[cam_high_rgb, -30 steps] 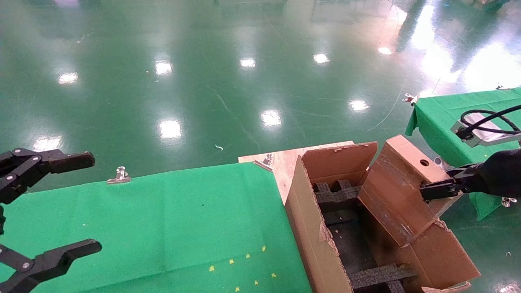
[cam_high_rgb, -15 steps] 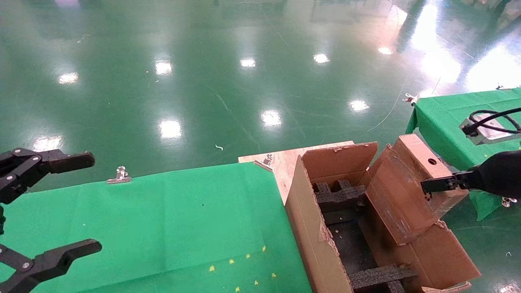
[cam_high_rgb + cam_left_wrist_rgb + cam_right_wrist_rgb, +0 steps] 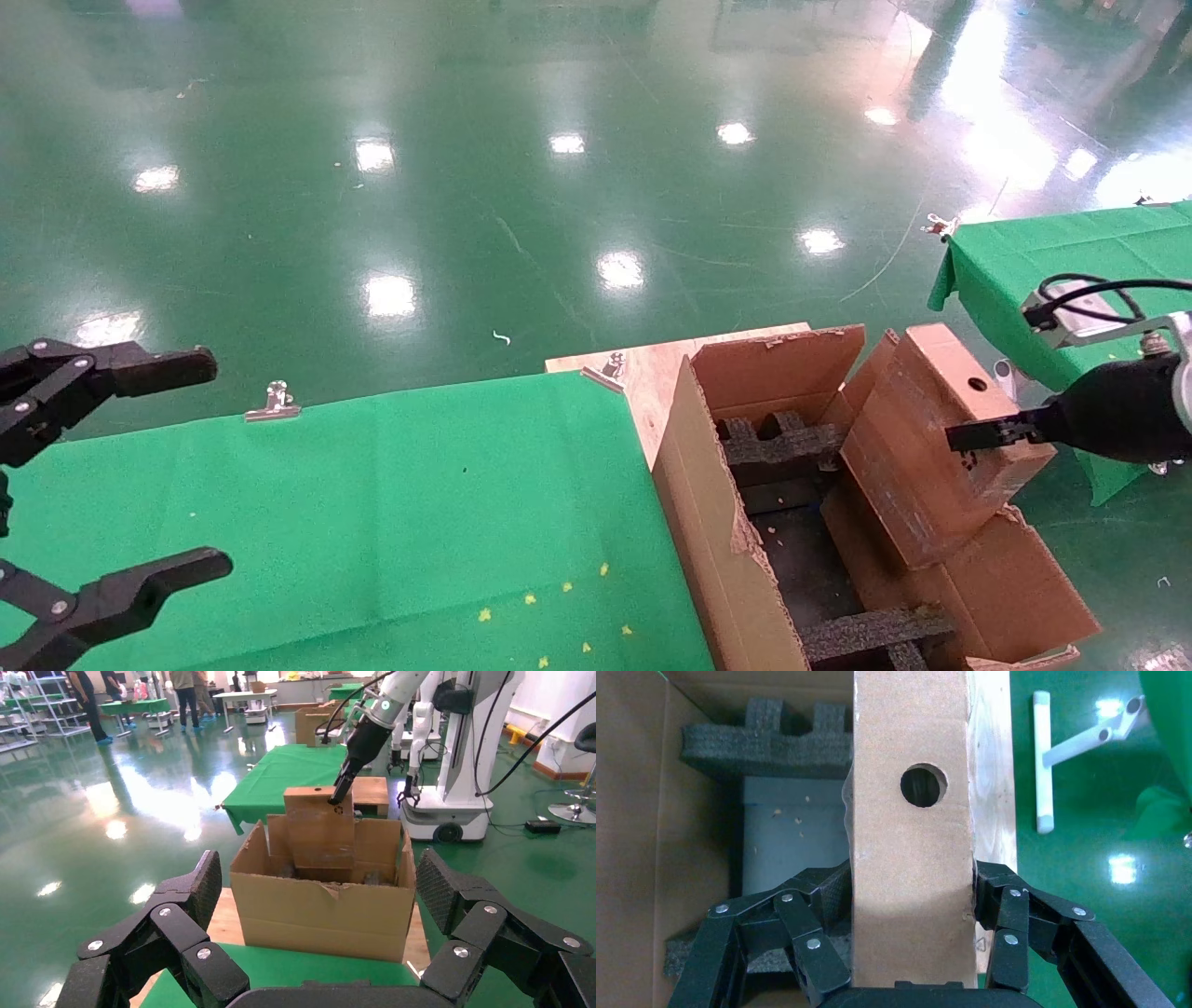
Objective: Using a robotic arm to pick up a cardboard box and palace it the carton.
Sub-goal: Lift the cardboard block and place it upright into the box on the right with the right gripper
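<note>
**Box held over carton**

Table (image 3: pixel 372 503) w/ green cloth fills the left of the head view; carton (image 3: pixel 717 550) stands at its right end, flaps up, black foam inserts (image 3: pixel 866 632) inside. Cardboard box (image 3: pixel 931 438) hangs tilted over the carton's right side, lower end dipping inside, round hole facing up. Right gripper (image 3: pixel 912 931) jaws clamp the box on both sides. Left gripper (image 3: pixel 130 466) is parked over the table's left part, jaws wide, nothing between.
</note>
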